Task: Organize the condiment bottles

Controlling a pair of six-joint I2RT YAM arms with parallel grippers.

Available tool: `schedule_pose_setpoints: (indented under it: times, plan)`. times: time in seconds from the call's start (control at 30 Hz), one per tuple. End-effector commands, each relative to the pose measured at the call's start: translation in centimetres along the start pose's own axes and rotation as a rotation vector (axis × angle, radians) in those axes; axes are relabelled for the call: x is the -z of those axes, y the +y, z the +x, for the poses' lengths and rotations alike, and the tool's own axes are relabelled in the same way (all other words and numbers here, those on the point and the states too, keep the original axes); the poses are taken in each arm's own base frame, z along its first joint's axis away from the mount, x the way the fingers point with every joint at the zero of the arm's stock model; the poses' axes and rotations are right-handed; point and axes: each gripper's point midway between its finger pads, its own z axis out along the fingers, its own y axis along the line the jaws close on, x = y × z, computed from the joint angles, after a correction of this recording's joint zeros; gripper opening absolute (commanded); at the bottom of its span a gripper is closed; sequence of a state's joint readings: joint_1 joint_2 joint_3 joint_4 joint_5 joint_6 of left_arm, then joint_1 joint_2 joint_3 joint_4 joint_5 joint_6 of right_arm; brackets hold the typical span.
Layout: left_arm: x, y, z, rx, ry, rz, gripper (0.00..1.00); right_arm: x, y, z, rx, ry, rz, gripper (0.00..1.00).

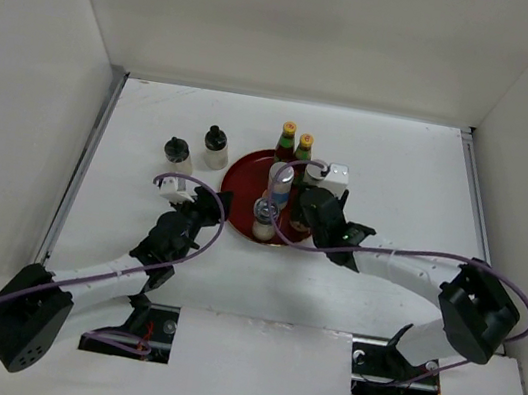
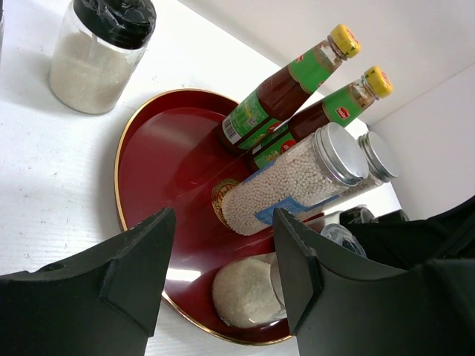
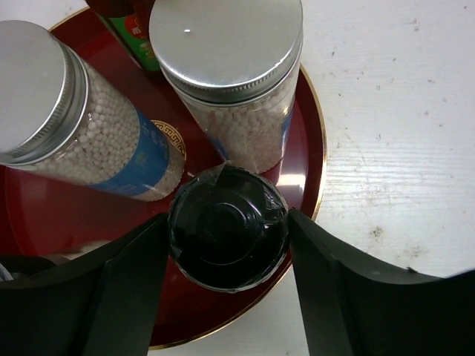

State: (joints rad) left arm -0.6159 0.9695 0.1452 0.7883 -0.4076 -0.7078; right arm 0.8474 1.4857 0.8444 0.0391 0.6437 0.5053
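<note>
Two red sauce bottles (image 1: 295, 144) with yellow caps and two silver-lidded jars (image 1: 279, 182) stand in the round red tray (image 1: 245, 172). My right gripper (image 1: 306, 213) is opening around a dark-capped shaker (image 3: 226, 226) that stands upright at the tray's near right edge. Both fingers touch its cap. Two more dark-capped shakers (image 1: 178, 153) (image 1: 215, 147) stand on the table left of the tray. My left gripper (image 1: 201, 211) is open and empty at the tray's near left rim. In the left wrist view its fingers (image 2: 141, 259) frame the tray (image 2: 159, 159), the jars (image 2: 297, 182) and a clear-lidded shaker's pale body (image 2: 243, 293).
The small white box (image 1: 337, 177) by the tray's far right side is the camera on my right wrist. White walls close in the table on the left, right and back. Bare table lies in front of the tray and on its right.
</note>
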Motion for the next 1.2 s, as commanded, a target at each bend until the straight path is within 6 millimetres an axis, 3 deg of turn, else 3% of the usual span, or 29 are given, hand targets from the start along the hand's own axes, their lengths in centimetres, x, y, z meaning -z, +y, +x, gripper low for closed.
schedule_pose_setpoints:
  times: [0.0, 0.2, 0.53, 0.63, 0.77, 0.87, 1.17]
  plan:
    - [0.0, -0.6, -1.0, 0.031, -0.033, 0.020, 0.53, 0.6, 2.8, -4.2, -0.103, -0.113, -0.067, 0.75]
    - [0.5, -4.2, -4.4, 0.124, -0.047, 0.044, 0.54, 2.5, 3.4, -5.6, -0.103, -0.141, -0.101, 1.00]
    - [2.8, -12.9, -13.6, 0.289, -0.142, 0.130, 0.58, 6.5, 1.3, -9.2, -0.167, -0.238, -0.092, 1.00]
    - [3.3, -14.4, -14.0, 0.312, -0.144, 0.165, 0.59, 7.1, -0.3, -10.1, -0.188, -0.266, -0.078, 1.00]
    - [3.0, -14.5, -13.3, 0.316, -0.144, 0.166, 0.60, 7.4, -1.8, -10.5, -0.208, -0.281, -0.067, 1.00]
    - [3.1, -15.6, -13.2, 0.308, -0.135, 0.189, 0.60, 7.7, -2.0, -10.8, -0.209, -0.289, -0.067, 1.00]
    - [3.3, -15.5, -14.0, 0.310, -0.164, 0.193, 0.61, 7.1, -1.4, -10.9, -0.195, -0.283, -0.072, 1.00]
